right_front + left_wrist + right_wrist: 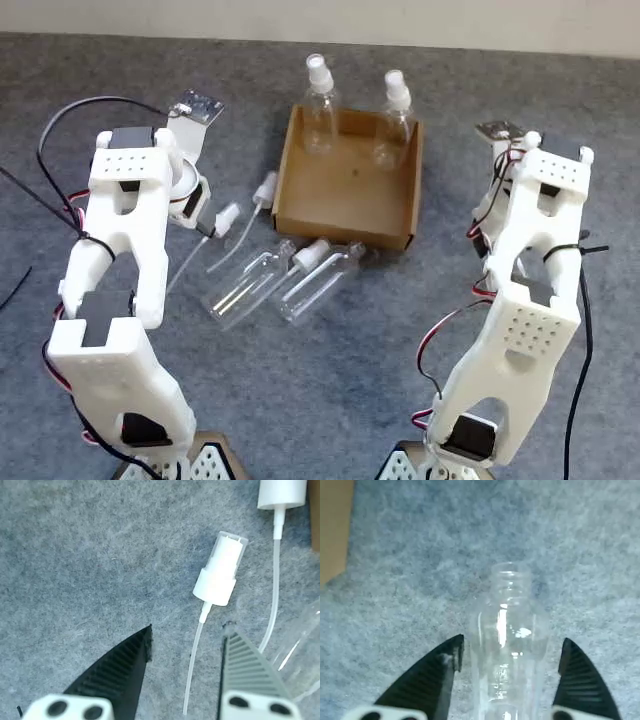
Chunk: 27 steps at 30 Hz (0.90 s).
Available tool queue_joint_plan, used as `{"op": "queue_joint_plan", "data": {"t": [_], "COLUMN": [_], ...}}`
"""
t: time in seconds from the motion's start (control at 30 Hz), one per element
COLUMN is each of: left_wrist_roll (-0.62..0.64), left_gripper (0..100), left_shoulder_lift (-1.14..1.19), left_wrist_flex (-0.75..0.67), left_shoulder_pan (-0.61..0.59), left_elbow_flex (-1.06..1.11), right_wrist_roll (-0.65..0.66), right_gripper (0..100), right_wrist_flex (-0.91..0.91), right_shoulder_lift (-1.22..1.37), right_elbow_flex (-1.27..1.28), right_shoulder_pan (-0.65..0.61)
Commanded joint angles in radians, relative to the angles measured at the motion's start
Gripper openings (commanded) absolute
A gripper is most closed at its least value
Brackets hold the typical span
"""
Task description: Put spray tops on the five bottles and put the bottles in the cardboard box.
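place: looks like a robotics lab or a hobby bench
desk (pixel 330 400): covered in grey felt-type matting, pale wall behind it
hardware: left arm (pixel 120 250) and right arm (pixel 530 290), white printed plastic with bare servos
wiring: loose cables (pixel 110 98) trailing around
props: clear bottles (pixel 245 288), plain cardboard box (pixel 345 190)

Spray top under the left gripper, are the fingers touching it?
Apart. In the left wrist view, bare carpet shows on both sides of the spray top's tube, separating it from the left gripper's open fingers.
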Motion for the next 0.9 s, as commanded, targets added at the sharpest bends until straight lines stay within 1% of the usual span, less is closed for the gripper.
{"op": "queue_joint_plan", "data": {"t": [0.0,0.27,0.4,0.53,0.7,0.8,0.87], "left_wrist_roll": [-0.002,-0.002,-0.002,-0.002,-0.002,-0.002,-0.006], "left_gripper": [21,21,21,21,21,21,21], "left_shoulder_lift": [-0.067,-0.067,-0.067,-0.067,-0.067,-0.07,-0.07], "left_wrist_flex": [-0.011,-0.011,-0.011,-0.011,-0.011,-0.008,0.026], "left_shoulder_pan": [-0.008,-0.01,-0.01,-0.01,-0.01,-0.01,-0.008], "left_elbow_flex": [-0.007,-0.007,-0.007,-0.007,-0.007,-0.007,-0.016], "right_wrist_roll": [-0.003,-0.009,-0.009,-0.009,-0.006,-0.011,-0.015], "right_gripper": [24.8,23.9,16.6,13.2,3.4,0.9,0.5], "right_wrist_flex": [0.004,0.013,0.013,0.012,0.012,0.012,0.013], "right_shoulder_lift": [-0.005,0.067,0.048,-0.01,-0.074,-0.143,-0.209], "right_elbow_flex": [-0.036,-0.047,-0.05,-0.05,-0.05,-0.05,-0.048], "right_shoulder_pan": [-0.012,-0.008,-0.008,-0.008,-0.008,-0.008,-0.01]}}
